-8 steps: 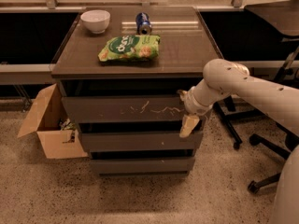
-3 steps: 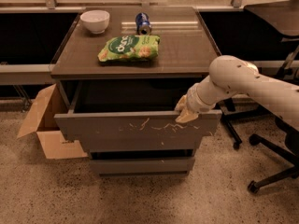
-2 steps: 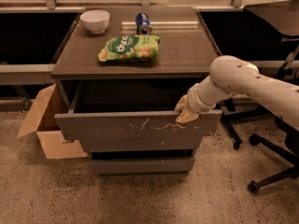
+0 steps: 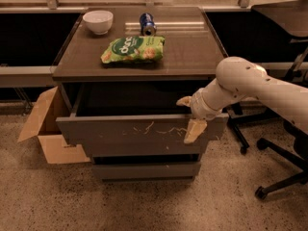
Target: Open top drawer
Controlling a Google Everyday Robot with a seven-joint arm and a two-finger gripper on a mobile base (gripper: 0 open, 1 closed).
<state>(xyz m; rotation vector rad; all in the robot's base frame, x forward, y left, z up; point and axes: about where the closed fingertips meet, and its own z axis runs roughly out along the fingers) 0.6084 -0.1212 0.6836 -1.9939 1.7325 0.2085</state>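
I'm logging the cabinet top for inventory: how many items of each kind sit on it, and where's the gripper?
White round bowl: 1
Blue drink can: 1
Green snack bag: 1
Total: 3
The gripper is at the upper edge of the pulled-out, scratched dark grey top drawer, near its right end.

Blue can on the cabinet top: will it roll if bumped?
Likely: the blue can lies on its side on the cabinet top, so a sideways nudge should roll it. Probably light; fill unknowable. The gripper sits at the top drawer's front edge, away from it.
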